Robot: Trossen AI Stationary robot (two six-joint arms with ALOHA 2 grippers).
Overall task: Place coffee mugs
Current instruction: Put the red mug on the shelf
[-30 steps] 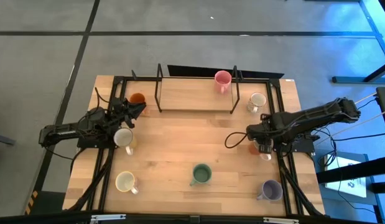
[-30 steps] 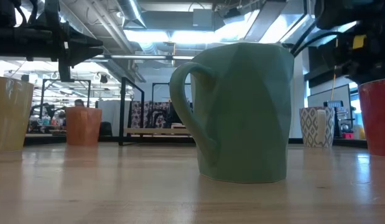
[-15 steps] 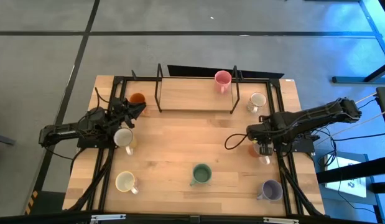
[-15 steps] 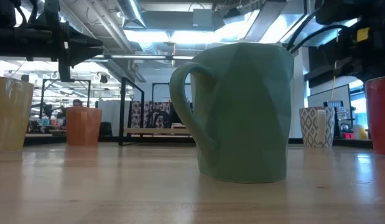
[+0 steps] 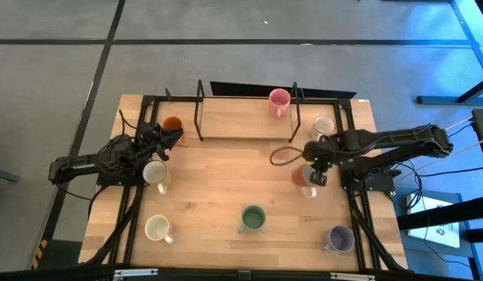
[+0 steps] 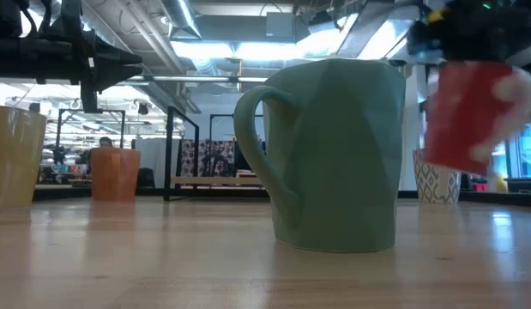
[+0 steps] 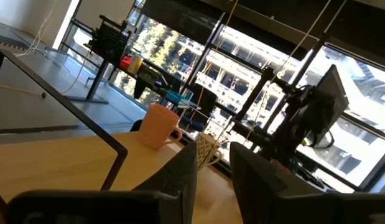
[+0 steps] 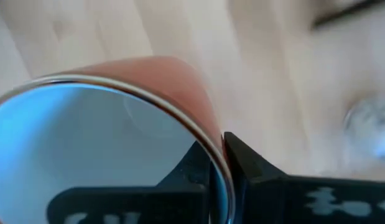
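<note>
- Right hand (image 8: 218, 163) pinching rim of red-orange mug (image 5: 300, 176), lifted clear of counter (image 5: 225, 172), right of centre.
- Keep mug level; avoid patterned mug (image 5: 323, 126) nearby.
- Left hand (image 7: 211, 171) parted, empty, waiting over left side.

The right arm reaches in from the right edge of the high view, stretched almost level toward the middle of the frame, its wrist bent downward at the end. The right gripper (image 5: 310, 176) sits right of centre there, and in the low view it hangs at the upper right, clear of the table. Its fingers (image 8: 248, 165) are pinched tight on the rim of a red mug (image 6: 465, 116), one inside the wall and one outside.

The left arm lies folded at the left of the high view, pointing toward the upper right. The left gripper (image 5: 172, 134) has its fingers (image 7: 180, 177) slightly parted, with nothing between them.
</note>
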